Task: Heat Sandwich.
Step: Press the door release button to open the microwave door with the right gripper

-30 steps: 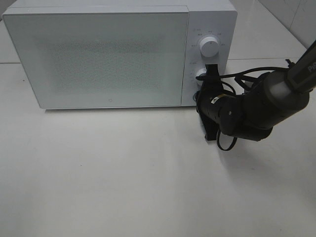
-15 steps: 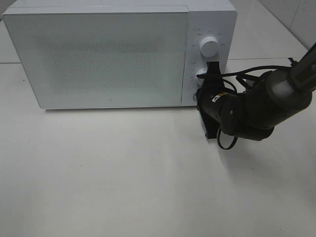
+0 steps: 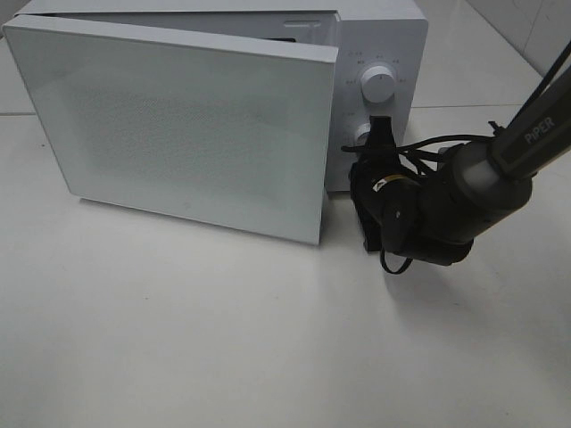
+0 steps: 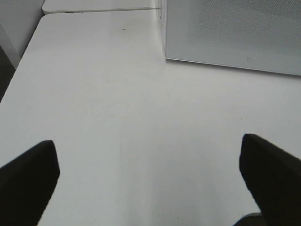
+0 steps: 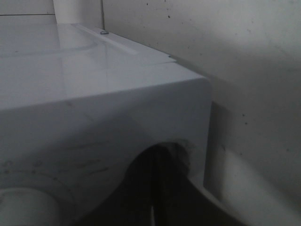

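Sandwich unseen; microwave door (image 3: 178,125) ajar, right pincer (image 3: 381,130) closed at the control panel (image 3: 397,49), left pincer (image 4: 150,181) open

microwave door (image 3: 178,125): we saw white, with a fine grey dotted mesh
knobs (image 3: 379,86): we saw white
surface (image 3: 223,339): plain white
right claw (image 3: 384,132): black

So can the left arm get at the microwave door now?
Probably yes. The door stands ajar, the left fingers are spread wide, and only bare table lies between them. The right arm sits near the door's free edge, though.
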Available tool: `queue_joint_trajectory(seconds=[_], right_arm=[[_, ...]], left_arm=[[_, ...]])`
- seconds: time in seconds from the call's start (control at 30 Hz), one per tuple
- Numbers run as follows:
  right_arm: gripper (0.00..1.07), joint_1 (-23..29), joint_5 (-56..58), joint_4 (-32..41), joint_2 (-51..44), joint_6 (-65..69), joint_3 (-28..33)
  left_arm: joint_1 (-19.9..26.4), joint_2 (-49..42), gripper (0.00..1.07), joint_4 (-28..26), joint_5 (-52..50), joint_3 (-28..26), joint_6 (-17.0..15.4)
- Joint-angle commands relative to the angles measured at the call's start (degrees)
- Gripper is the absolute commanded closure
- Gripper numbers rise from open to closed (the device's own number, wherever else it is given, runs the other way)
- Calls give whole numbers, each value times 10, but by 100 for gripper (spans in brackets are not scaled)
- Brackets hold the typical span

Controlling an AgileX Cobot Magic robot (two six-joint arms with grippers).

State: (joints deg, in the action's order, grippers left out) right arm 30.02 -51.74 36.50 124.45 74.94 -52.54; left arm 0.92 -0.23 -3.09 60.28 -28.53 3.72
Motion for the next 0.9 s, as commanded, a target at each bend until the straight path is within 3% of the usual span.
queue_joint_trajectory(seconds=[0.03, 0.9], right_arm=[[107, -20, -151, -23, -9, -17, -49], [107, -18, -18, -12, -32, -61, -48]], left_arm=[[-1, -14, 5, -4, -7, 2, -2], [-1, -14, 5, -4, -7, 2, -2]])
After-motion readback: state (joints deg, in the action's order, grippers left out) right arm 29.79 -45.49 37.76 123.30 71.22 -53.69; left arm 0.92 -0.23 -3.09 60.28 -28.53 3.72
